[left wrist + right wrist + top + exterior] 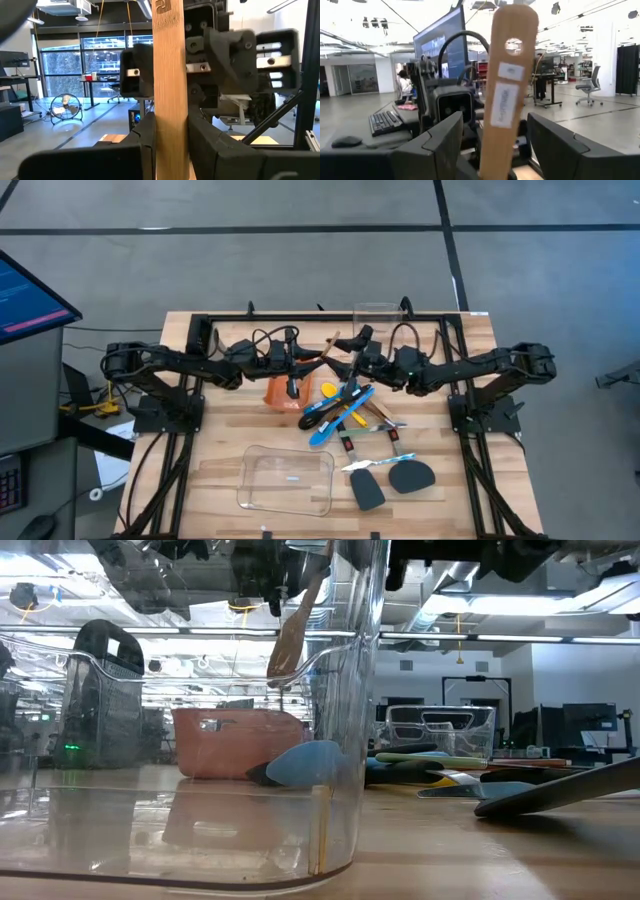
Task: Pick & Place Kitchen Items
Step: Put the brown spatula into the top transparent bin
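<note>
Left fingers (150, 145) clamping wooden spoon (170, 85), right fingers (555, 145) apart

High view: overhead, facing straight down; takes in the whole wooden table (300, 442), both arms and the surrounding floor.
Low view: table-top height, facing level across the table into the room; very near a clear container (200, 740) that fills its left half.
Left wrist view: on the left arm, facing forward past its own fingers (150, 145); very near a wooden handle (170, 85), the other arm's gripper just behind.
Right wrist view: on the right arm, facing the opposite way; same handle (507, 85) close up.
Shared: both wrist views see the handle; high and low views share the orange bin (278, 391) and utensil pile (345, 408).
</note>
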`<act>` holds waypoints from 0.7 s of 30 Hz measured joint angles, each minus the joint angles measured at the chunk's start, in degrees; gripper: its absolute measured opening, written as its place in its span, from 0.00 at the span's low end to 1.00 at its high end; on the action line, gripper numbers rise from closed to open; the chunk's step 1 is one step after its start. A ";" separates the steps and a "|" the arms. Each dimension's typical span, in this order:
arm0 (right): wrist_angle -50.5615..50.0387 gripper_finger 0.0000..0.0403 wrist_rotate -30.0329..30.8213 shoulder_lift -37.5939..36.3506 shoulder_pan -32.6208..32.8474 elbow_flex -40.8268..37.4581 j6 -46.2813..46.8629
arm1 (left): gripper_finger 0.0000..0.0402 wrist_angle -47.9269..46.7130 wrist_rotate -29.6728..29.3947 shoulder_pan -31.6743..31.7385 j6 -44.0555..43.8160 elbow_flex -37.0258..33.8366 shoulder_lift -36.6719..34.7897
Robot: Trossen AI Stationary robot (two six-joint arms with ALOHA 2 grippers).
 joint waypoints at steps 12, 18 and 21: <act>-4.17 0.48 0.20 4.81 -0.81 5.48 -0.02 | 0.14 0.00 -0.02 -0.70 0.02 0.02 0.00; -4.78 0.40 0.20 4.26 -0.19 5.50 -0.02 | 0.14 -0.02 -0.02 -0.70 0.02 0.02 0.00; -4.28 0.35 0.21 4.04 0.00 5.53 -0.02 | 0.14 -0.04 -0.02 -0.70 0.02 0.02 0.00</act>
